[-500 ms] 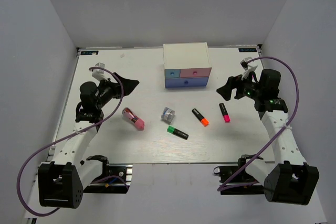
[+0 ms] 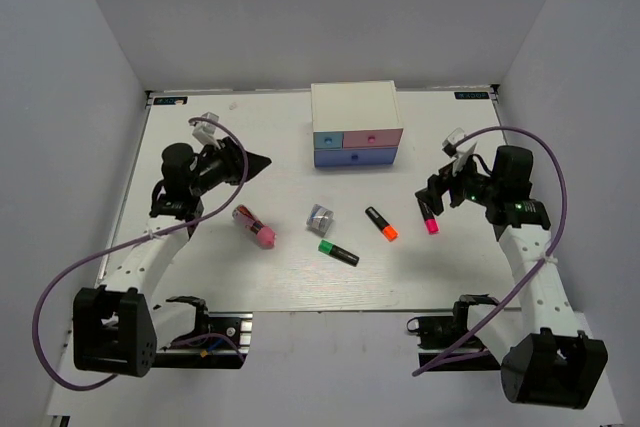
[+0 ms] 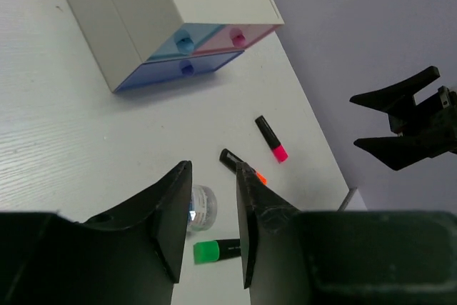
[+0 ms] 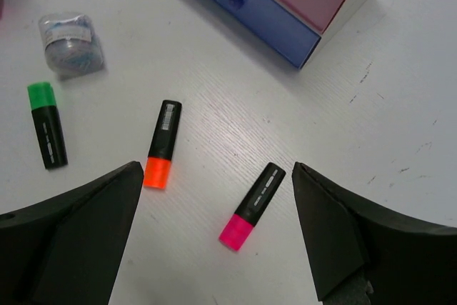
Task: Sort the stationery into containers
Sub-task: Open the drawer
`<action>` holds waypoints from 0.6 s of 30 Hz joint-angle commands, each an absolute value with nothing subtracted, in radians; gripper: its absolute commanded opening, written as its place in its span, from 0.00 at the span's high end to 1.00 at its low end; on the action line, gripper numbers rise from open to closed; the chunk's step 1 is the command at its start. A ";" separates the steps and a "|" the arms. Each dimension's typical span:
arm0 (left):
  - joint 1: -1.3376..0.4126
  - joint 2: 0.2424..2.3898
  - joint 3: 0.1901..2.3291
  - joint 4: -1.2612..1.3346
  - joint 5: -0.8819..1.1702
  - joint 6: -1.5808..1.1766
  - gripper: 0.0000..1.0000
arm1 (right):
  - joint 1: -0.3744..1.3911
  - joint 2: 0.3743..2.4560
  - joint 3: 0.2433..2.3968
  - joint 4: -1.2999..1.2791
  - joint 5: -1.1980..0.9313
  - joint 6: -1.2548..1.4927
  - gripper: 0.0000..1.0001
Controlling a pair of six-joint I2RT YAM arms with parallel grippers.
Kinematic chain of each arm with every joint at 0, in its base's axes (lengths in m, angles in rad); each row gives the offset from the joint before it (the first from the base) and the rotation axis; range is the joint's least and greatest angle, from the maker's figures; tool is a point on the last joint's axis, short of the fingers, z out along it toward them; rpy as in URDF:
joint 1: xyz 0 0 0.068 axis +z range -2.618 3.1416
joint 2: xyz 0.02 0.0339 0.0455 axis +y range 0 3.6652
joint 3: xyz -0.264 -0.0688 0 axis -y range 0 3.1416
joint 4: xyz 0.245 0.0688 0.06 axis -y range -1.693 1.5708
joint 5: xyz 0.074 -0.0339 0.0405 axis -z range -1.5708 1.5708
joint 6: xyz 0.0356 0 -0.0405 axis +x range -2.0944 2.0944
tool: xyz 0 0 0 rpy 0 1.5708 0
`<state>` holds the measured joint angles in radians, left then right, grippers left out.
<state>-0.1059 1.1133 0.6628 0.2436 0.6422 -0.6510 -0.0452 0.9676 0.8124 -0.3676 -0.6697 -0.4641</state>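
Two wide-spread jaws on the right gripper (image 4: pixel 218 169) hang over the pink-capped highlighter (image 4: pixel 253 205), so I'd call this the line-up for a pick. It lies flat on the surface (image 2: pixel 280 277), somewhere between 4 and 5 o'clock from the white drawer box (image 2: pixel 355 107) in the top view, rightmost of the loose bits. In the right wrist view its long axis runs 1 to 7 o'clock, pink cap at the 7 end, black barrel toward 1. The jaws close along 9 to 3, so imo twist the wrist a bit first so they squeeze straight across the barrel, mid-body rather than on the cap, then drop straight down. The orange highlighter (image 4: pixel 163 144) sits near at 10 o'clock, so don't sweep that way. Every drawer looks shut, so one needs pulling before any drop. The left gripper (image 3: pixel 213 169) has only a slim gap between its jaws, holding nothing.
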 commanded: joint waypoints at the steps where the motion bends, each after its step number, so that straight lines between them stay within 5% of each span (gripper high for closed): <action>1: -0.158 1.156 0.733 0.193 0.692 -0.592 0.59 | -0.043 0.888 0.787 -0.462 -0.727 -0.607 0.10; 4: -0.248 1.234 0.788 0.111 0.611 -0.560 0.58 | -0.044 0.838 0.720 -0.386 -0.736 -0.572 0.10; 6: -0.322 1.268 0.824 0.071 0.551 -0.540 0.44 | -0.043 0.827 0.681 -0.292 -0.730 -0.508 0.13; 7: -0.345 1.285 0.834 0.042 0.490 -0.540 0.41 | -0.044 0.836 0.677 -0.247 -0.724 -0.486 0.25; 10: -0.412 1.328 0.864 0.032 0.354 -0.570 0.29 | -0.044 0.876 0.689 -0.193 -0.675 -0.347 0.85; 11: -0.425 1.344 0.864 0.041 0.316 -0.587 0.26 | -0.044 0.882 0.695 -0.192 -0.666 -0.310 0.91; 18: -0.534 1.471 0.899 0.121 0.039 -0.693 0.37 | -0.049 0.848 0.678 -0.120 -0.603 -0.230 0.72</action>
